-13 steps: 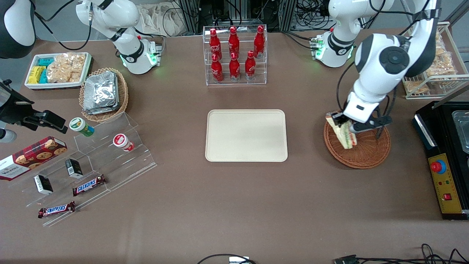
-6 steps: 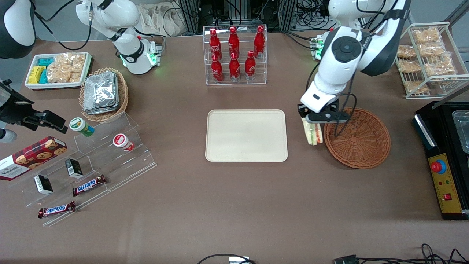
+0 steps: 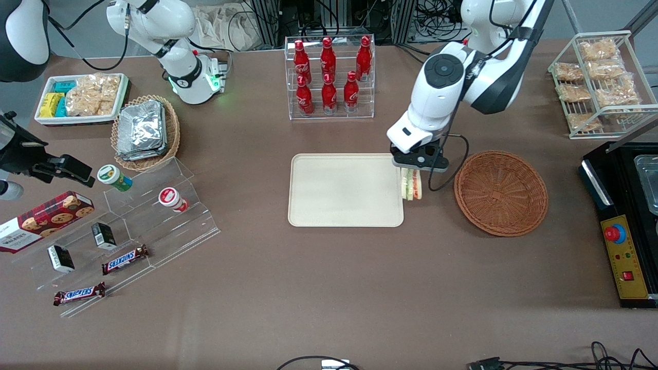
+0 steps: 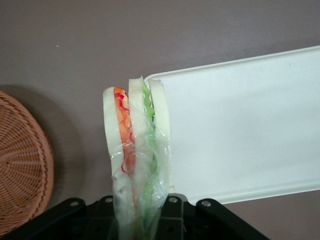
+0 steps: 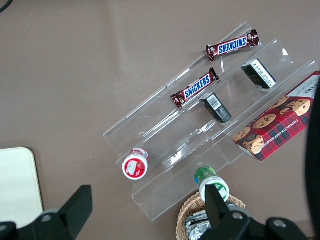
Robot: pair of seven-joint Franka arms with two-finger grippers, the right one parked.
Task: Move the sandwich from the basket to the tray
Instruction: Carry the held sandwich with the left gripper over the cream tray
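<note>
The sandwich [image 3: 411, 184] hangs point-down in the air, held on edge so its bread and filling layers run vertically, right at the tray [image 3: 344, 190] edge that faces the basket [image 3: 501, 192], about midway along it. In the wrist view the sandwich [image 4: 136, 150] straddles that rim of the tray [image 4: 240, 125], one slice over the cream surface and the others over bare table, so it is not yet fully above the tray. The basket [image 4: 22, 165], now without its load, sits well apart toward the working arm's end. Above the sandwich, the gripper [image 3: 417, 160] points straight down, its fingers pinched on the wide end of the wedge, a hold that seems meant to keep the soft wrap from slipping. The forearm slopes up from it toward the table's farther edge.
</note>
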